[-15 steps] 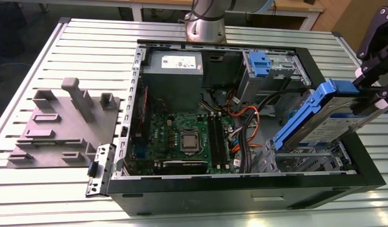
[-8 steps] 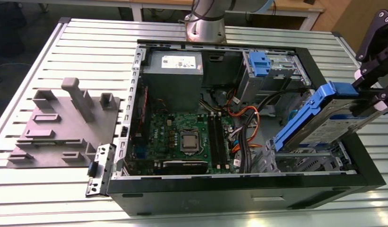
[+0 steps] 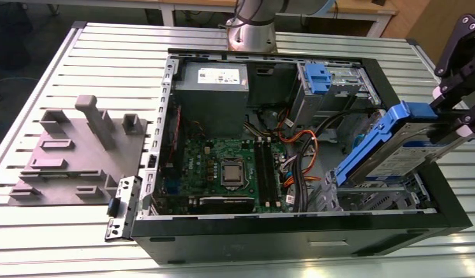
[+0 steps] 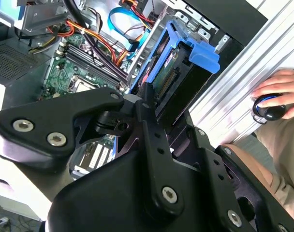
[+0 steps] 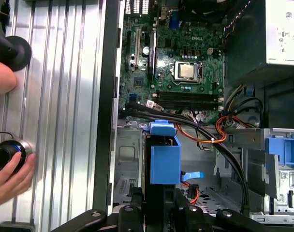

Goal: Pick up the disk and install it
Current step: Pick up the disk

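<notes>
Black linkage gripper (image 4: 146,104) closest to the lens in the second wrist view, its fingers pinched onto one end of the flat silver hard disk with blue plastic side rails (image 4: 172,72). In the exterior view the gripper (image 3: 451,124) sits at the exterior view's right. The disk (image 3: 399,155) is tilted steeply, white-and-blue label showing, its lower end dipped into the open black computer case (image 3: 299,237) just above the grey metal drive bay (image 3: 364,196). Cannot tell if it touches the bay. First wrist view has the disk (image 5: 164,162) edge-on over that same corner.

Case lies on its side on the slotted aluminium table (image 3: 106,58). Inside:
- green motherboard (image 3: 221,168)
- grey power supply box with white sticker (image 3: 214,87)
- blue plastic clip on a grey metal cage (image 3: 318,78)
- orange and black cables (image 3: 299,139)

Grey moulded fixture (image 3: 75,156) sits on the table at the exterior view's left, apart from the case. Person's hand (image 5: 9,176) rests on a round black knob with a blue ring (image 5: 4,152) — on the table beside the case.
</notes>
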Controlling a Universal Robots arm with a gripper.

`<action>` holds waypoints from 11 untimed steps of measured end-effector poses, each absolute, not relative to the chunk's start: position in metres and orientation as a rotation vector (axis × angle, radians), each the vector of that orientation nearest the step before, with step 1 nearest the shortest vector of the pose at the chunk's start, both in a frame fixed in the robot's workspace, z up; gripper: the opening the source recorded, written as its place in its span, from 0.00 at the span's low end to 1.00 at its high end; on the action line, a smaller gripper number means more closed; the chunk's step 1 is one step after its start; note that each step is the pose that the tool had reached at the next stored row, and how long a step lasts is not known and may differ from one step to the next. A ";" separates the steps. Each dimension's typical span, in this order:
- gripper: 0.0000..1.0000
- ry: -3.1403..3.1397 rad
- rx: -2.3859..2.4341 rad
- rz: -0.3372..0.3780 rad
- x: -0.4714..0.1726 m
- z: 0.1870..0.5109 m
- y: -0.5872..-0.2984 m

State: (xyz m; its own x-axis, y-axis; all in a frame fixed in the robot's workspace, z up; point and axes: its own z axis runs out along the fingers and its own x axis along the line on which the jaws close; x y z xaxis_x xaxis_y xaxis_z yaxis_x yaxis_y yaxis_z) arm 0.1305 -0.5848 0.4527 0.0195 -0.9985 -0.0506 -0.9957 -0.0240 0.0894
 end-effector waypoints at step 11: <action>0.35 -2.175 2.223 -0.153 0.132 0.446 -0.585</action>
